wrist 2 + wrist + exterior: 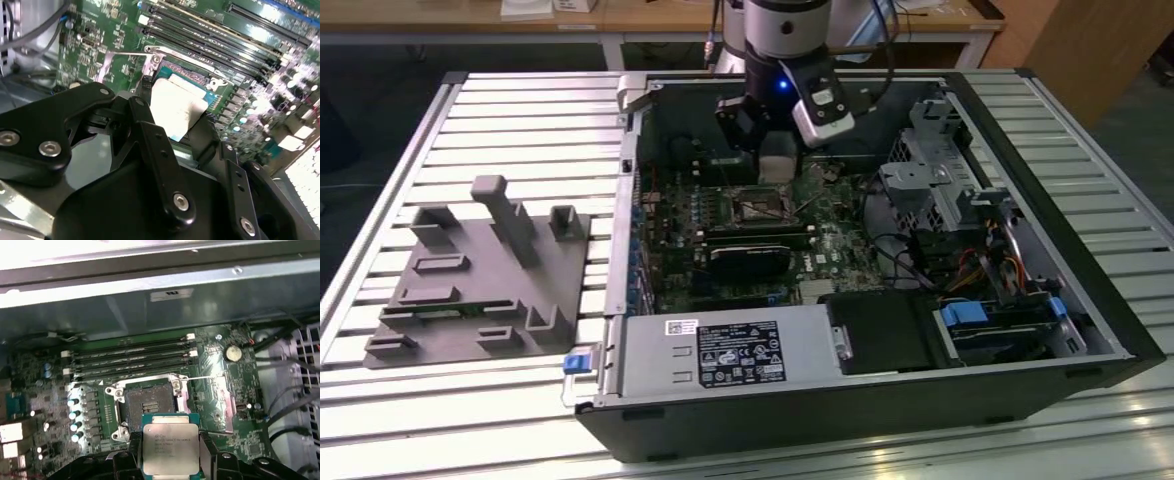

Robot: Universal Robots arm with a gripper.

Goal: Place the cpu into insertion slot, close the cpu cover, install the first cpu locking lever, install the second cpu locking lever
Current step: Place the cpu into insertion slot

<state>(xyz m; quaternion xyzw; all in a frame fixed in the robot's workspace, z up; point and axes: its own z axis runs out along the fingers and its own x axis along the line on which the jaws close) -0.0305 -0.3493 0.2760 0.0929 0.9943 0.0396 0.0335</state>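
1. Claw status: my fingers are drawn in against two opposite edges of the cpu. I hold it metal top up, clear of the board.
2. Both wrist views show the chip pinched between my two black fingers, with nothing else in the grip.
3. Key relation: the insertion slot lies just ahead of the chip, between my claw and the long memory slots. In the first wrist view the chip's forward edge overlaps the slot's near rim, so I judge the chip is short of centre, not yet over the dark square.
4. Alignment: the chip's edges look roughly square with the slot's edges, and I see no marked twist.
5. Slot state: the dark centre is bare and uncovered. The cpu cover appears swung open to one side of the slot, just beside it. Thin lever wires show near it, but I cannot tell how they sit.
6. Exterior view: my claw hangs inside the open computer case, low over the green board and close to the slot. The case rests on the slatted bench.
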